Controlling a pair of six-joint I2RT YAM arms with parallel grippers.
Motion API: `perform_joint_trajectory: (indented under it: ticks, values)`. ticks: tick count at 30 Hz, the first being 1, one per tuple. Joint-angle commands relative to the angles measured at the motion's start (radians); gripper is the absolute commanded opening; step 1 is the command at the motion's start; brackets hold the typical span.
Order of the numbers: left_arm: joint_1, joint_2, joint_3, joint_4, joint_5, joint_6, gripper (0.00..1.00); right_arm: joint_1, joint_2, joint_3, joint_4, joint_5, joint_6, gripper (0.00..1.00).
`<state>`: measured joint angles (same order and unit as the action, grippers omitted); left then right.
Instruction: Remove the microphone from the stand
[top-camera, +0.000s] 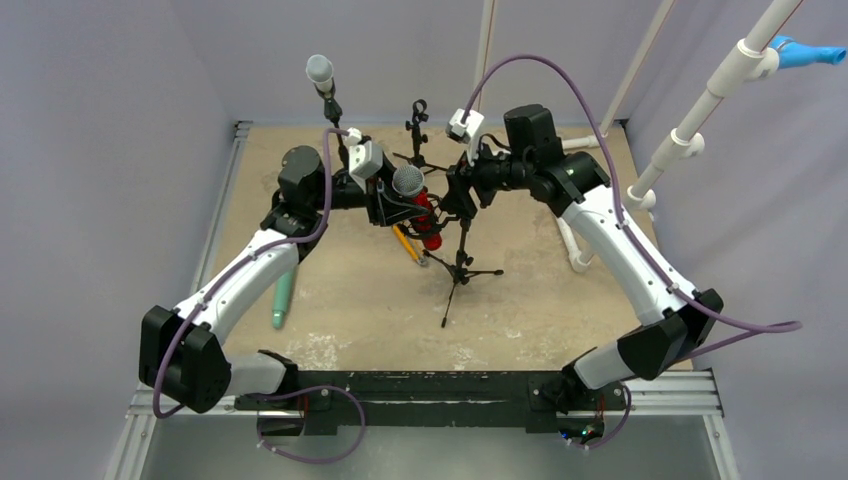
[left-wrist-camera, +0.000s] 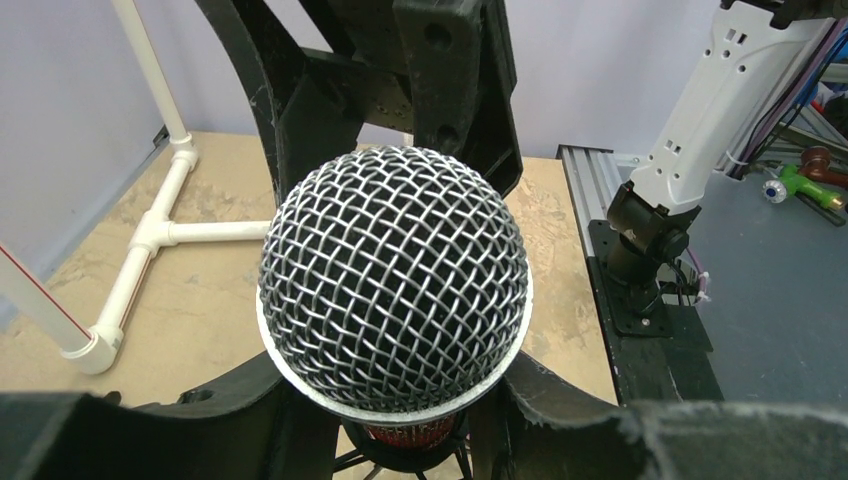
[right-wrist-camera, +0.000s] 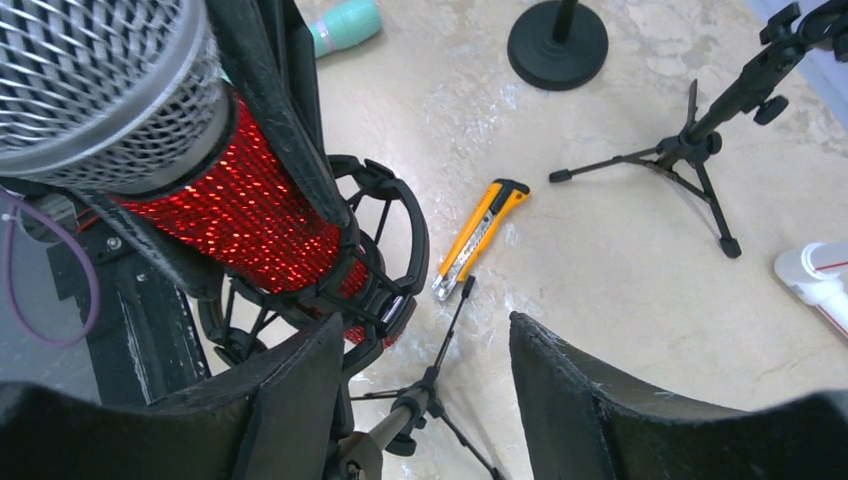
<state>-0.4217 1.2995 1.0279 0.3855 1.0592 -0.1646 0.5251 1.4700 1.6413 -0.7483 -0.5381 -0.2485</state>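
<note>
Microphone: its silver mesh head (left-wrist-camera: 395, 275) fills the left wrist view. Its glittery red body slopes down into the black clip, so it sits on the stand.
Clip: a black ring cradle (right-wrist-camera: 395, 240) wraps the lower end of the red body.
Stand: a black tripod (top-camera: 460, 262) stands near the middle of the worktop (top-camera: 350, 300), with its legs spread on the tan surface.
Left gripper: the gripper (left-wrist-camera: 395, 385) is clamped on the microphone just under the mesh head. Its black fingers (left-wrist-camera: 570, 410) press on both sides of the red body.
Right gripper: the gripper (right-wrist-camera: 425, 330) has its jaws apart and holds nothing. It sits low beside the clip, with the stand's pole in the gap near one finger. I cannot tell whether it touches the pole.
Utility knife: a yellow and black knife (right-wrist-camera: 480, 235) lies flat on the worktop, just beside the stand's foot.
Second microphone: another mesh-headed one (top-camera: 319, 70) stands upright at the far left on its own stand.
Small tripod: an empty black tripod (right-wrist-camera: 700, 140) stands well apart, towards the back.
Round base: a black disc foot (right-wrist-camera: 557, 40) sits on the worktop near the far edge.
Teal tube: it (top-camera: 283, 298) lies on the worktop on the left, by the left arm.
White pipes: a plastic pipe frame (left-wrist-camera: 150, 230) rests along the worktop's right side.
</note>
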Motion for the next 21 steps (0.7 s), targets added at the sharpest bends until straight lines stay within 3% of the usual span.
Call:
perform_joint_trajectory:
  ticks: [1,8,19,21]
  values:
    - [-0.012,-0.02,0.052,-0.048,0.001,0.065,0.0,0.02,0.021,0.047,-0.04,0.057,-0.038,0.58]
    - [-0.015,-0.019,0.061,-0.059,-0.003,0.074,0.0,0.048,0.035,0.056,-0.052,0.107,-0.067,0.46]
    - [-0.015,-0.02,0.078,-0.079,-0.021,0.083,0.0,0.089,0.026,0.04,-0.066,0.201,-0.12,0.03]
    - [-0.015,-0.026,0.077,-0.079,-0.022,0.083,0.0,0.092,0.018,0.036,-0.066,0.213,-0.122,0.0]
